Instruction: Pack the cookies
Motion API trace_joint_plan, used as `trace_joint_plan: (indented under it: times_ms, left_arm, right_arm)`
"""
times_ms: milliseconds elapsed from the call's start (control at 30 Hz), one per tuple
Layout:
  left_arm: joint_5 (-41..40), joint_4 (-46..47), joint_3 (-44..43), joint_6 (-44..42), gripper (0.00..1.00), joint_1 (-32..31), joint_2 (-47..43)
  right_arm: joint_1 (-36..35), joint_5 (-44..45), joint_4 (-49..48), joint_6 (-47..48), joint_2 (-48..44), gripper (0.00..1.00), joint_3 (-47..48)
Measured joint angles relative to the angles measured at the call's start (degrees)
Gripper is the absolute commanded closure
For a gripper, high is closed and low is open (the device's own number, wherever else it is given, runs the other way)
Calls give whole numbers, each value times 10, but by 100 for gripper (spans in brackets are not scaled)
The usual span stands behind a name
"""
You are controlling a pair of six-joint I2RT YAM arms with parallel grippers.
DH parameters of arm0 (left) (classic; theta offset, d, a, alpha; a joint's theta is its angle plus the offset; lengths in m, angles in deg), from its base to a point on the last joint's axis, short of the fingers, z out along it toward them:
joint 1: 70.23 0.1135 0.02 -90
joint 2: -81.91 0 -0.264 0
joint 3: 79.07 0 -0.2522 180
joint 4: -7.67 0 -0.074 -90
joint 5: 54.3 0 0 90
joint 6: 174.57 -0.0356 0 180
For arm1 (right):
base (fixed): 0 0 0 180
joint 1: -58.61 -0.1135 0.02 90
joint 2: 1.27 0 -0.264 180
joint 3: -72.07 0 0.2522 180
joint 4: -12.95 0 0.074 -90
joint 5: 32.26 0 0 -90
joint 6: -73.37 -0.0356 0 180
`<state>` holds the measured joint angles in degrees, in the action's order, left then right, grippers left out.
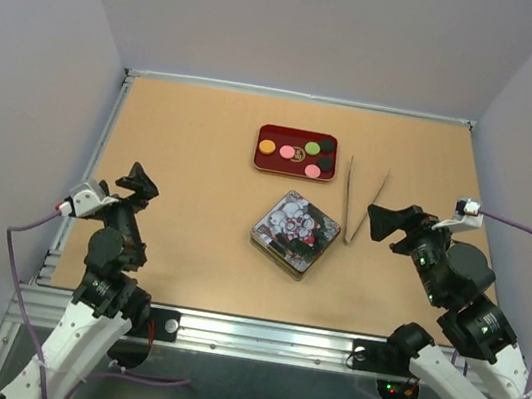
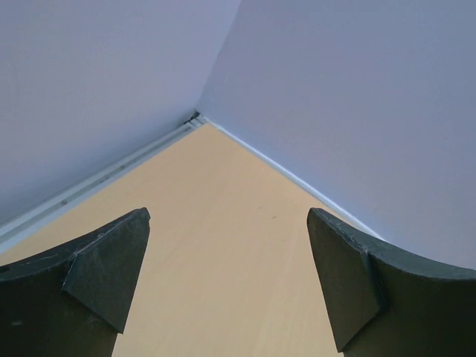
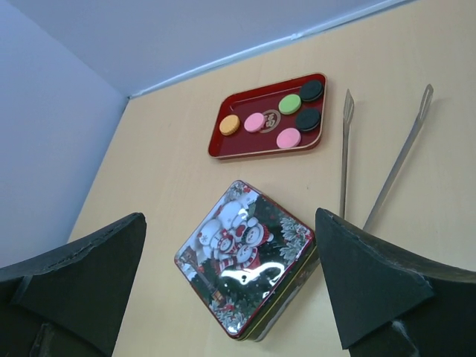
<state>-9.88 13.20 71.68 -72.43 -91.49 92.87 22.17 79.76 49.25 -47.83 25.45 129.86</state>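
Note:
Several cookies point(image 1: 312, 148), flat round discs in orange, pink, green and black, lie in a red tray point(image 1: 275, 165) at the back middle of the table. The right wrist view shows the same cookies point(image 3: 255, 122) in the tray point(image 3: 242, 143). In front of the tray sits a square tin point(image 1: 290, 233) with a snowman lid, closed, also in the right wrist view as the tin point(image 3: 245, 256). My right gripper point(image 1: 384, 222) hangs open to the tin's right, facing it, its jaws point(image 3: 229, 223) empty. My left gripper point(image 1: 139, 183) is open and empty at the table's left, pointing at the far corner point(image 2: 227, 216).
Metal tongs point(image 1: 361, 209) lie on the table between the tin and my right gripper, their two arms spread toward the back; the right wrist view shows the tongs point(image 3: 344, 156) too. Pale walls enclose the table on three sides.

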Motion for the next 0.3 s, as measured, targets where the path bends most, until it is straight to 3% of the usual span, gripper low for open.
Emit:
trace_joint_plan:
  times_ms: [300]
  left_arm:
    - [-82,43,40,6,1,5,96]
  right_arm:
    - [0,-11,-1,-6,-8,0,-7]
